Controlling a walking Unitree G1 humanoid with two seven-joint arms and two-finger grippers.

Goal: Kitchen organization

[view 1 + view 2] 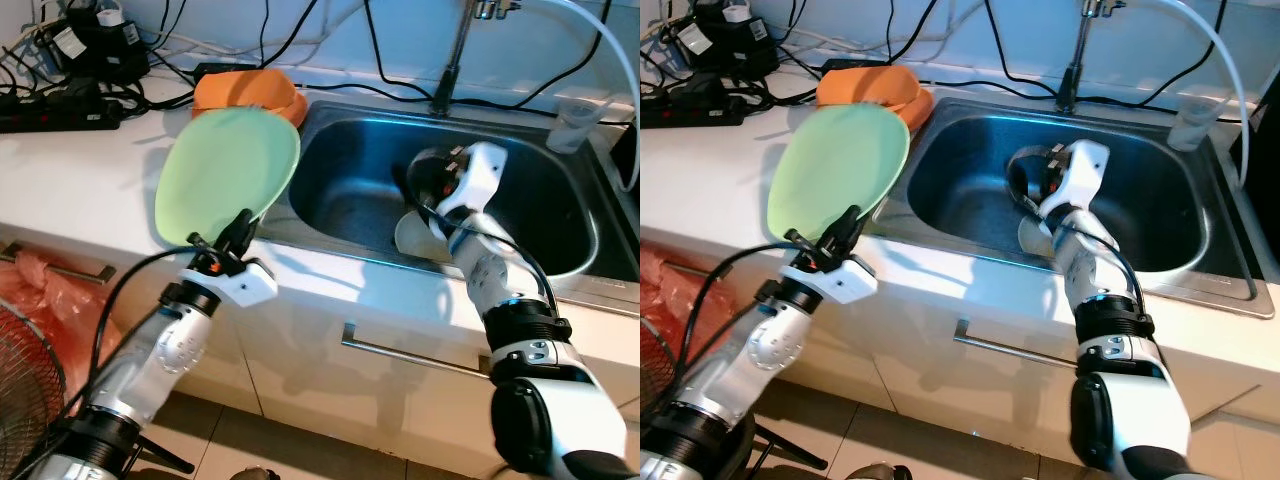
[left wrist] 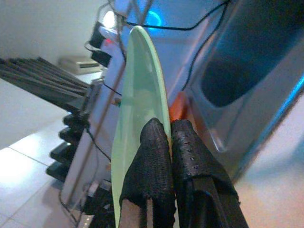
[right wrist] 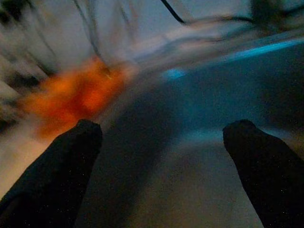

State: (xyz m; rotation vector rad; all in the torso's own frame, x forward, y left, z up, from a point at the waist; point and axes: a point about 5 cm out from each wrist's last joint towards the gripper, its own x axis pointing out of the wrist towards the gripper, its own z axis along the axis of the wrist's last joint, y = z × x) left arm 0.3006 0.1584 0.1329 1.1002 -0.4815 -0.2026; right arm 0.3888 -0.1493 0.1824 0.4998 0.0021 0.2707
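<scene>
Left gripper [image 1: 232, 238] pinching green plate [image 1: 228, 172] at rim, left of sink [image 1: 330, 130]; likely stiff, light, slippery. Right gripper [image 3: 161, 142] spread wide above sink.

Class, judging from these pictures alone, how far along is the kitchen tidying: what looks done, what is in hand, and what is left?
Done: the green plate is lifted clear of the counter. In hand: the left tool pinches its rim, holding it tilted beside the sink. The right tool is open, above the basin near a pale plate. Left: that plate, the orange item and a plastic cup are not yet put away.
</scene>
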